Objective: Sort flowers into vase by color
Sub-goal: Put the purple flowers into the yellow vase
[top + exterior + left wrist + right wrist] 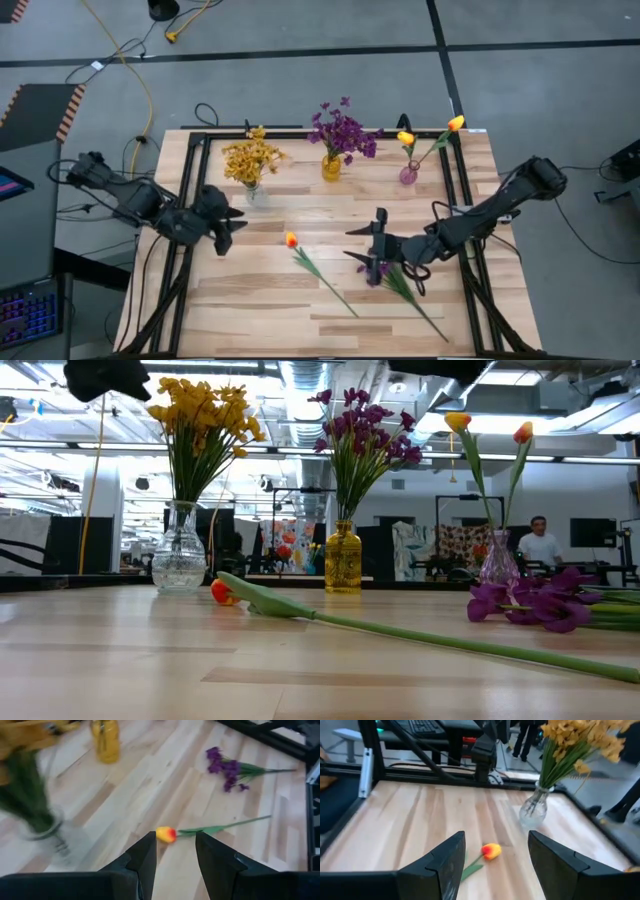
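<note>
- Low view: tulip stem (430, 636) lies across the table (120, 670) nearest the camera, its orange head (222, 592) by the clear vase (179, 556); purple bunch (535, 600) lies loose at right.
- High view: left gripper (232, 226) beside the yellow bunch's vase; right gripper (376, 245) over the purple bunch.
- Left wrist view: fingers (145, 860) parted, empty.
- Right wrist view: fingers (451, 857) spread wide, empty.

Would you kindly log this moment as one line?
left gripper: jaws open, empty | right gripper: jaws open, empty | tulip, purple bunch: lying on table
</note>
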Robot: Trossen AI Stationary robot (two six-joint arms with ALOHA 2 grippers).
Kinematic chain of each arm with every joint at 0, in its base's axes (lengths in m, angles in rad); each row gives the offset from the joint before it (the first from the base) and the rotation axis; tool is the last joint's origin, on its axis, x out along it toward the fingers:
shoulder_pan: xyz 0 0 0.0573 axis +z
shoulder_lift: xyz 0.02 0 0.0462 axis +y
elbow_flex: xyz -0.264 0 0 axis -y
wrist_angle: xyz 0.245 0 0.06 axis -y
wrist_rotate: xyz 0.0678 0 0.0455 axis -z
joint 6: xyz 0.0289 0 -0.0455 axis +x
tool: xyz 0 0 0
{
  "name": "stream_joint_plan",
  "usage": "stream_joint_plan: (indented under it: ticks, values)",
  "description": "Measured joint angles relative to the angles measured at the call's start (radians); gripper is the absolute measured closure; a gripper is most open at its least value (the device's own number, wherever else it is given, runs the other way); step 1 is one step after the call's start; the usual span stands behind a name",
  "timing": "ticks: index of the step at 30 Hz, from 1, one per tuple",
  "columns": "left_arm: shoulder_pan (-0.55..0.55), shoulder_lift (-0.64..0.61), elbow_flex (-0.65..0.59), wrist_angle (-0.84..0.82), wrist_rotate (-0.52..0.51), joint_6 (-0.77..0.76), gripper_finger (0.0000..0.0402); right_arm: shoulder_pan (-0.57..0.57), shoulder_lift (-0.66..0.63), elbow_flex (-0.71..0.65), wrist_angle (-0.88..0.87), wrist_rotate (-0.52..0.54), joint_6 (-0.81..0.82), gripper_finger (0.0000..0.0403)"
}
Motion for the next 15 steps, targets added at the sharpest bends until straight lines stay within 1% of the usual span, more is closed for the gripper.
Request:
stream_joint_plan:
  ticks: [4,5,10,15]
  values:
    - [-0.025,0.059,0.000,0.056,-0.007,0.014,0.0278,0.026,-0.051,0.000,-0.095,-0.004,0.124,0.0159]
    - [-0.028,0.074,0.000,0.065,-0.017,0.014,0.0278,0.033,-0.066,0.000,-0.124,-0.021,0.159,0.0159]
    - [-0.041,0.161,0.000,0.087,-0.078,0.013,0.0278,0.064,-0.121,0.000,-0.276,-0.146,0.375,0.0159]
    - [-0.043,0.242,0.000,0.175,-0.082,0.030,0.0278,0.100,-0.133,0.000,-0.426,-0.266,0.595,0.0159]
